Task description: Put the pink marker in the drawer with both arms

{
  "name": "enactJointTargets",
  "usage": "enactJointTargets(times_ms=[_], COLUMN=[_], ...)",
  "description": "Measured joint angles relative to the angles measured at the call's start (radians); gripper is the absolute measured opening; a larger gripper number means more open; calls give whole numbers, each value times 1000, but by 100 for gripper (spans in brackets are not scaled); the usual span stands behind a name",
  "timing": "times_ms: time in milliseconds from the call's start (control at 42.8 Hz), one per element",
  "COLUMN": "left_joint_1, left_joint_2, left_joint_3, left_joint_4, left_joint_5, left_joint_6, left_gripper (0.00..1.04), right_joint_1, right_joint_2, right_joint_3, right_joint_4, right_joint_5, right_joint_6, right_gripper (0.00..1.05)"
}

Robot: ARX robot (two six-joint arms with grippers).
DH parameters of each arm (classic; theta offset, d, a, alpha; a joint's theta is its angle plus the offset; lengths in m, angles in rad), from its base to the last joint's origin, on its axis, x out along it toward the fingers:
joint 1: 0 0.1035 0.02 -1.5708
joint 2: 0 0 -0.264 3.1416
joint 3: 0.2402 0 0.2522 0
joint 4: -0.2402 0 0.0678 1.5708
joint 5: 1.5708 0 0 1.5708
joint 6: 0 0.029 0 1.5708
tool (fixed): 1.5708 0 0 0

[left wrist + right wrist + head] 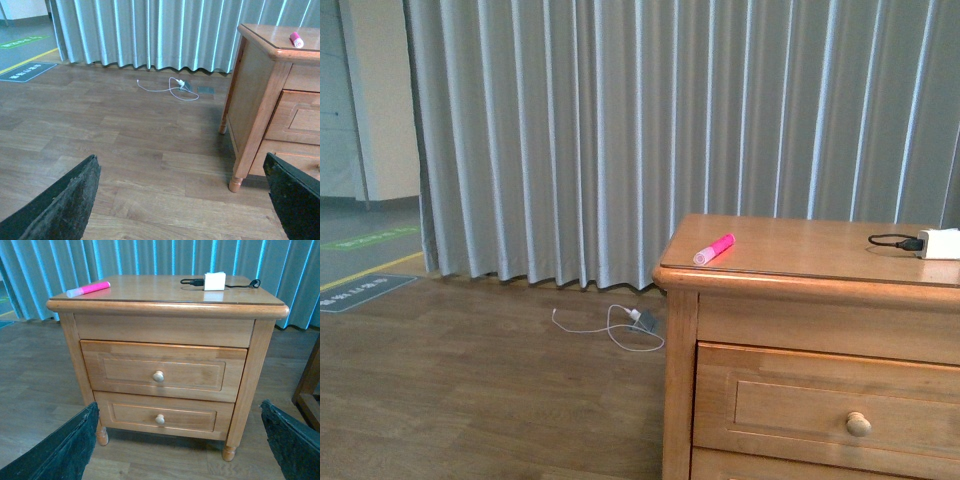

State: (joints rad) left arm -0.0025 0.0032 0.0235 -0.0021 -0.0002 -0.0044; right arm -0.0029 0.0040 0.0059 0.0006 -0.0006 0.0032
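Stubby pink marker (714, 249) on glossy wooden dresser (800, 255) (round-knobbed drawer (790, 400))

Test room: grey curtain (620, 140), floor markings (365, 290), dresser (800, 320).

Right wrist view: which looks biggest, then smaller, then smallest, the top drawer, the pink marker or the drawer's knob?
1. Top drawer, by far the largest.
2. Pink marker, clearly longer than the knob.
3. Knob, smallest.

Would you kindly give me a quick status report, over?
Left gripper open, empty; right gripper open, empty. Pink marker lying on dresser top, untouched. Drawer shut, knob unobstructed. White charger sits apart from marker.
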Motion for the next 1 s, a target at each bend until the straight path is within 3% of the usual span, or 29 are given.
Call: enactJointTargets(times_ms=[1005], left_joint_1=[0], left_joint_2=[0], left_joint_3=[0], left_joint_4=[0], left_joint_5=[0], left_joint_6=[0], left_gripper=[99], right_joint_1=[0], right_joint_2=[0], right_joint_3=[0], right_joint_4=[0], right_joint_5=[0], right_joint_6=[0], right_gripper=[96])
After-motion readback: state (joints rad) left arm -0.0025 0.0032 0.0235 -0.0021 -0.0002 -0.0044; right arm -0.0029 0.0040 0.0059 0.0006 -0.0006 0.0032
